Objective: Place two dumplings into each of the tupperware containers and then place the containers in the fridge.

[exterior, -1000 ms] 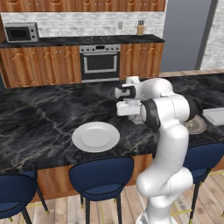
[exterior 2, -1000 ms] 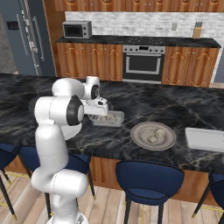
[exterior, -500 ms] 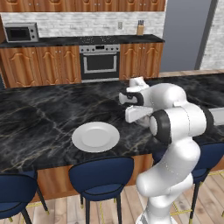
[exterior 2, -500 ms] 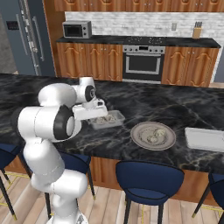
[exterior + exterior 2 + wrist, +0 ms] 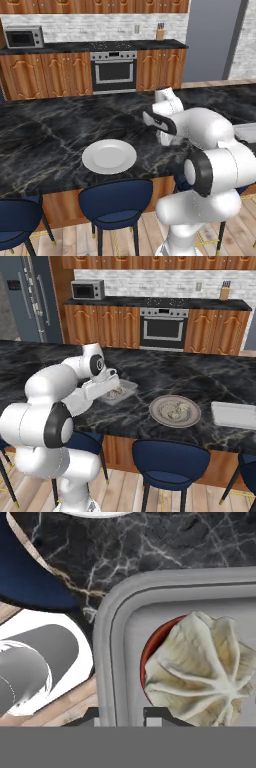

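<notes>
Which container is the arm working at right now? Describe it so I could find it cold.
Above the black marble island counter, look left of the round grey plate: the shallow rectangular pale grey tupperware tray is held by its rim in the white arm's gripper. Unlike the matching tray at the counter's right end, it already holds a crimped beige dumpling.

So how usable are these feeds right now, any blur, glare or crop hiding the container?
Hand view: sharp but very close; the tupperware container and one dumpling are cropped at the frame edge. Right base view: soft, low detail, no glare; the arm partly covers the container. Left base view: evenly lit, white plate clear.
</notes>
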You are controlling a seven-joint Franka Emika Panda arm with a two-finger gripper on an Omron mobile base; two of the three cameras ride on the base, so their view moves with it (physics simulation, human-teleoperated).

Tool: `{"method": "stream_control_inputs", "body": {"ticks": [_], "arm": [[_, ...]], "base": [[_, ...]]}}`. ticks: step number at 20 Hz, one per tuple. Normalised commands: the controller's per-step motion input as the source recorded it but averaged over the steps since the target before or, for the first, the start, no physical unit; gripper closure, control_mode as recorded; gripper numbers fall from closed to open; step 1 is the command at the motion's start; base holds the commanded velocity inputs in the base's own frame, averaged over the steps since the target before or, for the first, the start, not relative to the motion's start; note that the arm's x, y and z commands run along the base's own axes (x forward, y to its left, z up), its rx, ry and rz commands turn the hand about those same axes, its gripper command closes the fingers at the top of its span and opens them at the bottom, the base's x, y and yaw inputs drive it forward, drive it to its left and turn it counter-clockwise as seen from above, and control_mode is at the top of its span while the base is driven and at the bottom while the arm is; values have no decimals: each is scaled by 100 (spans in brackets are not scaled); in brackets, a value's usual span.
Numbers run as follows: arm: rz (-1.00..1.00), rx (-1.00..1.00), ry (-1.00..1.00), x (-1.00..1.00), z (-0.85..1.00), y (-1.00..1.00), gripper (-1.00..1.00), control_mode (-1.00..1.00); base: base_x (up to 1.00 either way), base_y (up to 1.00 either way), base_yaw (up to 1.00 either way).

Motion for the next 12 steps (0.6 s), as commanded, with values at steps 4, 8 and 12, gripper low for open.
{"method": "stream_control_inputs", "body": {"ticks": [4,8,12], "arm": [[34,0,0,-99,49,-33,100,-100],[29,0,1,-95,55,-6,100,-100],[25,0,2,-72,57,0,100,-100]], "base": [[0,0,0],[0,0,0],[0,0,0]]}}
